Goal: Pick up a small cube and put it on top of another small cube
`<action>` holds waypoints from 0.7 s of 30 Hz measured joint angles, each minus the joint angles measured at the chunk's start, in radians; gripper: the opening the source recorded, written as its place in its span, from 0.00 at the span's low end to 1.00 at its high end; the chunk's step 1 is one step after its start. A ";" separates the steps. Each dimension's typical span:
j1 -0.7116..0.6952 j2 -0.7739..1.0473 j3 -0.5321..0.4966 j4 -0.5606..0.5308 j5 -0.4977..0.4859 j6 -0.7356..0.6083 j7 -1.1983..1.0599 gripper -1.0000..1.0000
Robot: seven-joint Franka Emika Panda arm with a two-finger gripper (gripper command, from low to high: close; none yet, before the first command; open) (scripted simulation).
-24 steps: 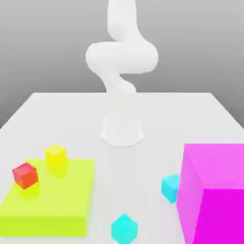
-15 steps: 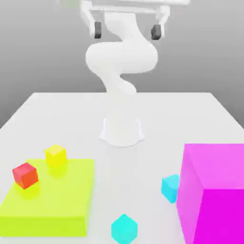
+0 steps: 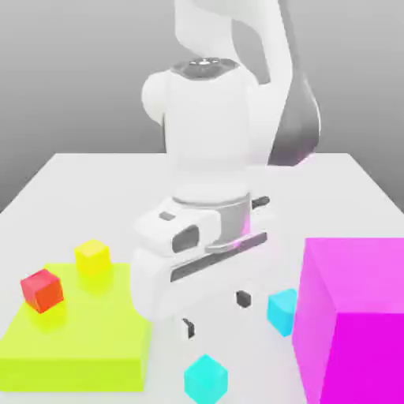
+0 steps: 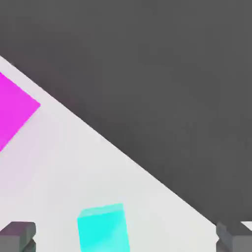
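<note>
While the gripper (image 3: 215,314) hangs empty with its fingers wide, we find the small cyan cube (image 3: 206,380) at the near middle of the exterior view, right of the lime slab (image 3: 83,316), and the bluer cube (image 3: 282,312) farther off, beside the magenta block (image 3: 322,316). In the hand view the cyan cube lies between the finger lines, slightly skewed; we'd centre over it, square the fingers to its faces, then lower straight.
</note>
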 joint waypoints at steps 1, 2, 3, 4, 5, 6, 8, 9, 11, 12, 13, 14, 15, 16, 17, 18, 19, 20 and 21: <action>-0.004 0.035 0.003 -0.007 -0.009 0.016 -0.022 0.50; -0.008 0.070 0.006 -0.010 -0.013 0.035 -0.040 0.50; -0.012 0.106 0.011 -0.007 -0.010 0.059 -0.052 0.50; -0.020 0.142 0.021 -0.002 -0.002 0.085 -0.063 0.50; -0.028 0.179 0.031 0.004 0.007 0.112 -0.073 0.50; -0.037 0.215 0.043 0.012 0.017 0.141 -0.082 0.50; -0.052 0.270 0.061 0.023 0.033 0.184 -0.096 0.00; -0.052 0.270 0.061 0.023 0.033 0.184 -0.096 0.00; -0.052 0.270 0.061 0.023 0.033 0.183 -0.095 0.00; -0.052 0.270 0.061 0.023 0.033 0.182 -0.095 0.00; -0.052 0.270 0.061 0.023 0.033 0.181 -0.095 0.00; -0.055 0.280 0.064 0.025 0.035 0.189 -0.097 0.00; -0.051 0.266 0.060 0.022 0.031 0.178 -0.094 0.00; -0.045 0.241 0.052 0.016 0.024 0.159 -0.089 0.00; -0.035 0.210 0.040 0.010 0.017 0.135 -0.084 0.00; -0.028 0.176 0.031 0.003 0.004 0.108 -0.074 0.00; -0.022 0.141 0.023 -0.005 -0.008 0.081 -0.065 0.00; -0.021 0.106 0.013 -0.012 -0.020 0.053 -0.055 0.00; -0.034 0.070 -0.011 -0.019 -0.033 0.025 -0.046 0.00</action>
